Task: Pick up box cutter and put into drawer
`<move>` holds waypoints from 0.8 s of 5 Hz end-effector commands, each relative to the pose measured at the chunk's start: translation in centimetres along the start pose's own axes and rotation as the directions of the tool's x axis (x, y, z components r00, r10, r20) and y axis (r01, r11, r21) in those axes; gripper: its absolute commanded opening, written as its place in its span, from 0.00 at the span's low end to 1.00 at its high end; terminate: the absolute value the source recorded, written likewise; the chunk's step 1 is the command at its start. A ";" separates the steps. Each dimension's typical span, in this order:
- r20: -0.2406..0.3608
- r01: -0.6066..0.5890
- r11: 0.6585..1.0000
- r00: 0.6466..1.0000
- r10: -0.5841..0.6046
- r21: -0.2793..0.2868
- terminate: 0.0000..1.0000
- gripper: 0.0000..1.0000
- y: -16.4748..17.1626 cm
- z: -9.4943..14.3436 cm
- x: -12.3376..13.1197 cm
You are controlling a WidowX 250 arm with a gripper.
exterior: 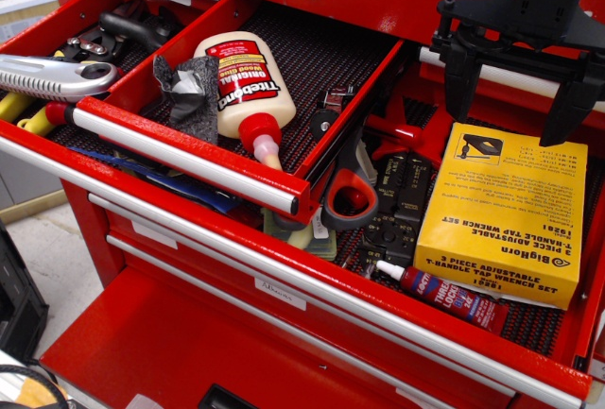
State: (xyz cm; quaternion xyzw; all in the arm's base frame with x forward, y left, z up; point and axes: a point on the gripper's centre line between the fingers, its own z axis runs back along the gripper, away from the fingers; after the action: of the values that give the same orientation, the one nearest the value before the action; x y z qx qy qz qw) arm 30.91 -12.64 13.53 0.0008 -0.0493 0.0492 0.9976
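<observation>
The box cutter point(52, 76) is a long silver-grey ribbed knife with a round knob and dark hole at its right end. It lies in the left part of the wide, open lower red drawer point(180, 159), resting on yellow-handled pliers point(28, 116). My black gripper point(518, 88) hangs at the upper right, above the yellow box, far from the cutter. Its two fingers point(577, 97) stand apart with nothing between them.
A Titebond wood glue bottle point(241, 83) and a crumpled grey cloth point(189, 93) lie in the small open upper drawer. The wider lower drawer holds a yellow BigHorn tap wrench box point(501, 211), a red threadlocker tube point(444, 296) and red-handled tools point(352, 196).
</observation>
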 end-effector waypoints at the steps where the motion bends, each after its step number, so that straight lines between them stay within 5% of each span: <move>1: 0.000 0.000 1.000 1.000 0.000 0.000 0.00 1.00 0.0 0.0 0.0; 2: 0.042 -0.129 0.979 0.991 0.124 0.158 0.00 1.00 3.3 1.2 0.9; 4: 0.160 -0.520 0.835 0.853 0.497 0.177 0.00 1.00 12.7 3.3 1.1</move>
State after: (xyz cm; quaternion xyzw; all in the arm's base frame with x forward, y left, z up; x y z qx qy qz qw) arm 30.68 1.42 15.51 0.1131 -0.0691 0.3393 0.9313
